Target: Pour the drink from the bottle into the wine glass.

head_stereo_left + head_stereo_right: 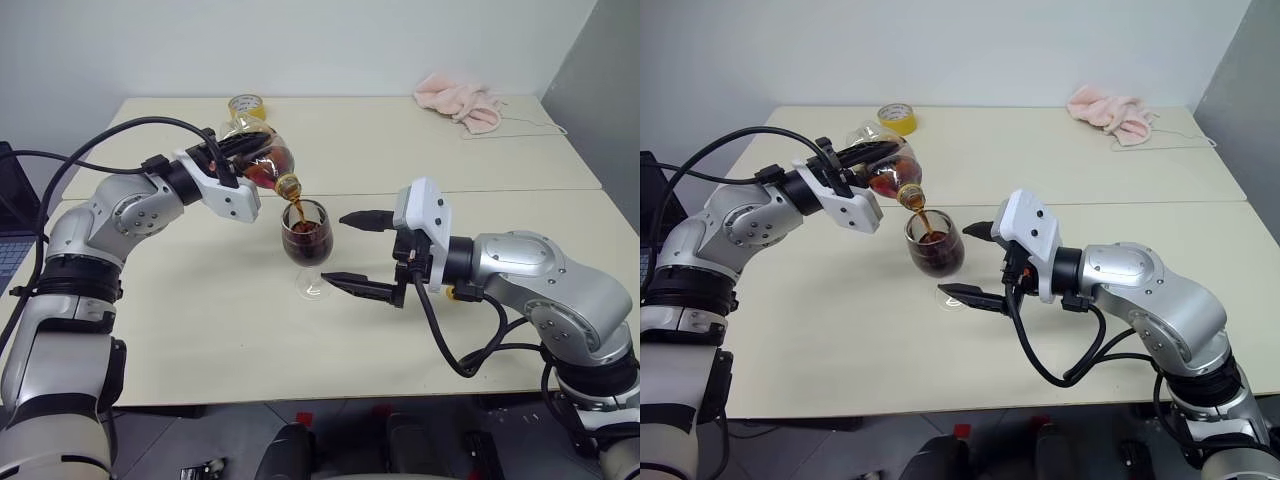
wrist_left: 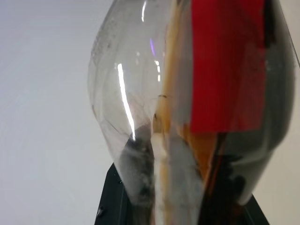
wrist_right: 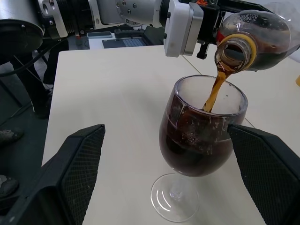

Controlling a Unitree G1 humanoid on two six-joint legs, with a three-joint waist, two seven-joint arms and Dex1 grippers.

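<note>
My left gripper [image 1: 236, 152] is shut on the clear bottle [image 1: 262, 160], which is tipped with its open mouth over the wine glass [image 1: 305, 245]. A thin stream of dark reddish-brown drink [image 3: 213, 91] runs from the mouth into the bowl, which is well over half full. The glass stands upright on the table [image 1: 420, 150]. My right gripper [image 1: 334, 250] is open, one black finger on each side of the glass, neither touching it. In the left wrist view the bottle's red label [image 2: 225, 65] sits close up, with a little drink left inside.
A yellow tape roll [image 1: 246, 104] stands at the table's far edge behind the bottle. A pink cloth [image 1: 460, 102] lies at the far right. A dark device [image 1: 12, 235] sits off the table's left side.
</note>
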